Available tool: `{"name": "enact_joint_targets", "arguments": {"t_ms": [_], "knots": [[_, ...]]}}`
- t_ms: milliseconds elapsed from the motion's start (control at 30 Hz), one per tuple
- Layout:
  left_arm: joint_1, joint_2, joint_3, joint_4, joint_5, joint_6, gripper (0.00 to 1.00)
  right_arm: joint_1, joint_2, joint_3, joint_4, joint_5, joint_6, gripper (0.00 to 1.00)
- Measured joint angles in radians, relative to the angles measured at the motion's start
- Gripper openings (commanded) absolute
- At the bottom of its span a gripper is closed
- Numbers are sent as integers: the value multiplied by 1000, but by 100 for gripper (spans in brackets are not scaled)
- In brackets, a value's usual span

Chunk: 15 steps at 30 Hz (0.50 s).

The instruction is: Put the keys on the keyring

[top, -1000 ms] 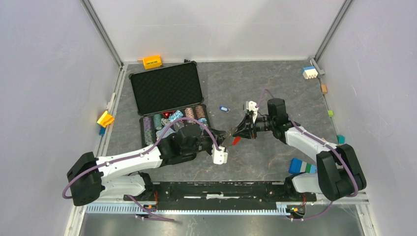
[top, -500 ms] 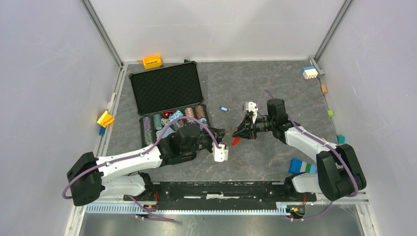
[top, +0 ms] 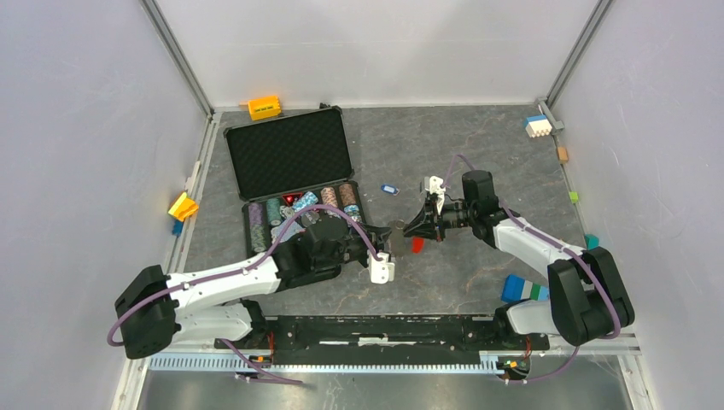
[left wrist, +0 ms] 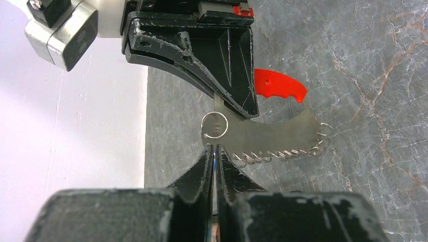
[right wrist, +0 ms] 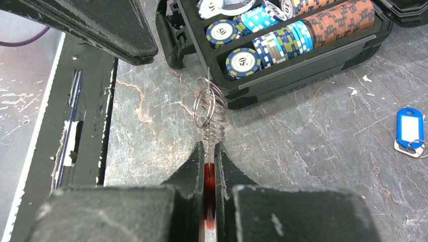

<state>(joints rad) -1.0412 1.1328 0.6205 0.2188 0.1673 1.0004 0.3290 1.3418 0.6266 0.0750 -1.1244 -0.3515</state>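
The keyring (left wrist: 267,132), a thin silvery plate with small wire rings along its edge and a red strip (left wrist: 279,84), hangs above the table. My right gripper (right wrist: 208,151) is shut on that red strip (right wrist: 208,179), with the rings (right wrist: 206,108) sticking out past its tips. Facing it, my left gripper (left wrist: 216,149) is shut and empty, its tips just under the end ring (left wrist: 215,123). From above, the two grippers (top: 393,236) (top: 410,229) meet mid-table over the red strip (top: 417,245). A blue key (right wrist: 409,128) (top: 389,190) tag lies on the table.
An open black case (top: 289,152) with rows of poker chips (right wrist: 262,40) stands just left of the grippers. Coloured blocks lie along the walls: orange (top: 265,107), yellow (top: 183,206), white-blue (top: 537,125), and blue-green (top: 522,289) near the right arm's base.
Both grippers' jaws have closed down. The right gripper has stayed in place with the keyring.
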Motion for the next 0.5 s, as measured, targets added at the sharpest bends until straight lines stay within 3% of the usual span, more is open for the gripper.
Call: {"name": "enact_joint_targets", "arguments": {"t_ms": [100,267,500], "knots": [[0,-3,0,0,-4,0,22,0,0,2,-14,0,-15,0],[1,-3,-9,8,-10,-1,49,0,0,13,-43,-5,-43,0],[16,48,-21,72,-39,-53,52,0,0,23,-55,-23,-58,0]]}}
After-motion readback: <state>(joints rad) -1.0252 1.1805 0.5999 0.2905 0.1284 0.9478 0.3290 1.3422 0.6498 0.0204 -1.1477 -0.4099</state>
